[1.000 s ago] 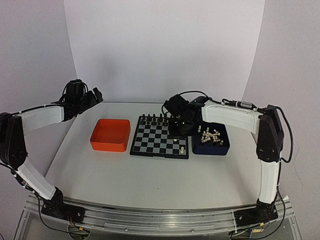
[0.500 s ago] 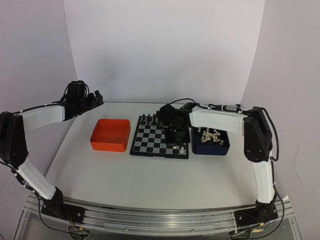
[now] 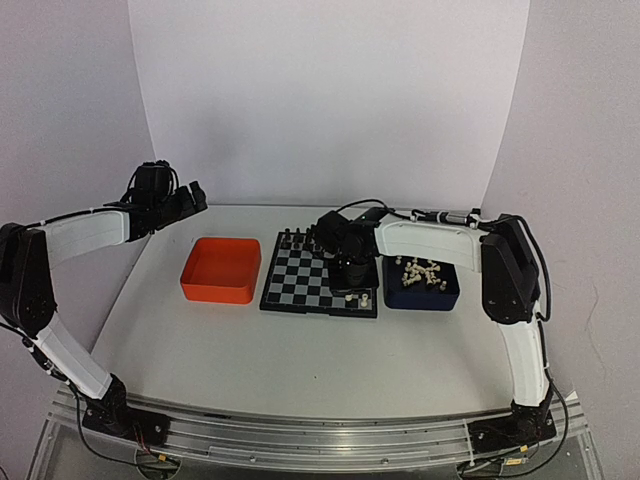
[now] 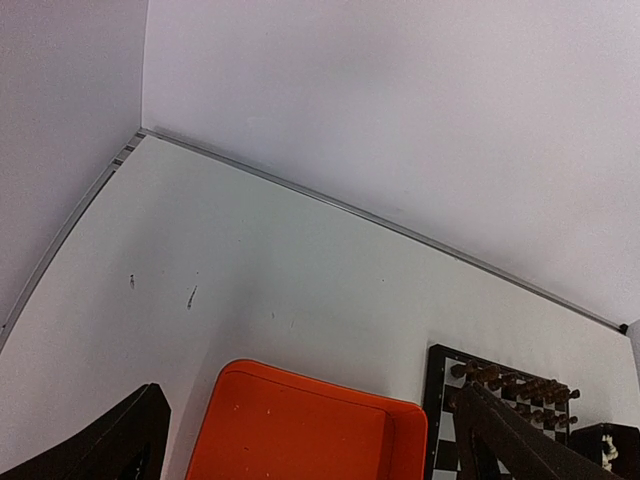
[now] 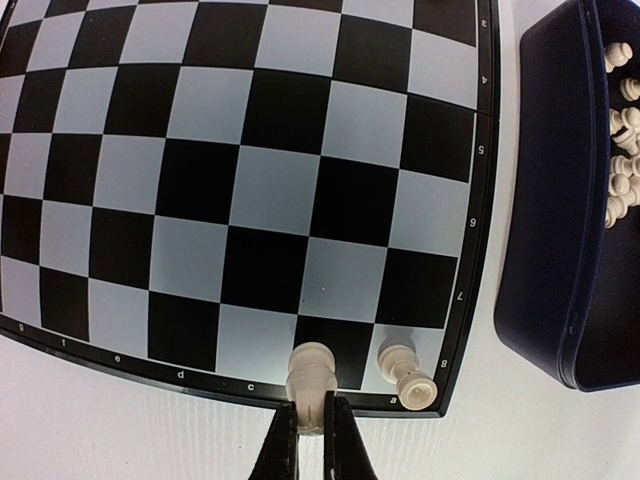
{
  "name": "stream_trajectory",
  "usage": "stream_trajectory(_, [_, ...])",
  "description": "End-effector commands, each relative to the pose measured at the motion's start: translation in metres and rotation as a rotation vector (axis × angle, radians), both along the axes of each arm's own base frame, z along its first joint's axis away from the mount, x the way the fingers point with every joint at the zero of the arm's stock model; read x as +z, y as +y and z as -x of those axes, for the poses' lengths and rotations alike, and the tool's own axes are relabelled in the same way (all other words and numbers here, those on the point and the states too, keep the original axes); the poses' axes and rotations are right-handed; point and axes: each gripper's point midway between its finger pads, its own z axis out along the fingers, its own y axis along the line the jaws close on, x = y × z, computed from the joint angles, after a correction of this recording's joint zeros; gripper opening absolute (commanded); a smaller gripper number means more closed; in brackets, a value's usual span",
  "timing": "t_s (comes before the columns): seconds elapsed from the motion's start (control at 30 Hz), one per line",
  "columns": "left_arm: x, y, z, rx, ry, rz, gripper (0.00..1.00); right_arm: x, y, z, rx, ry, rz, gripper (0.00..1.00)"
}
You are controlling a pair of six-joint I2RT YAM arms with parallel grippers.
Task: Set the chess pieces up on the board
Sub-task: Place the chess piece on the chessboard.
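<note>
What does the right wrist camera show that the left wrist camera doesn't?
Only the right wrist: the right gripper shut on a cream-white chess piece at the near edge of the board, and another white piece on the corner square beside it. Only the left wrist: the orange tray, the row of black pieces along the board's far edge, and the open left gripper. Both: the board and the pale table.

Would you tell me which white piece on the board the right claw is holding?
The white piece farther from the blue tray, pinched by the right claw; its neighbour stands free.
</note>
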Motion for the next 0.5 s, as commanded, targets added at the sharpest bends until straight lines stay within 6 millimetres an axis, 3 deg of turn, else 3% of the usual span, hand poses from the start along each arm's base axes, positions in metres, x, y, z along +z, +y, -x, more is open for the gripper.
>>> stream_trajectory(0.0, [0.0203, 0.0007, -0.0031, -0.002, -0.039, 0.000, 1.00, 0.0010, -0.0013, 0.0007, 0.001, 0.009, 0.007, 0.00])
stream_trajectory(0.47, [0.0191, 0.0018, -0.0017, 0.003, -0.032, -0.004, 1.00, -0.0082, -0.0107, 0.0039, -0.020, 0.054, 0.005, 0.00])
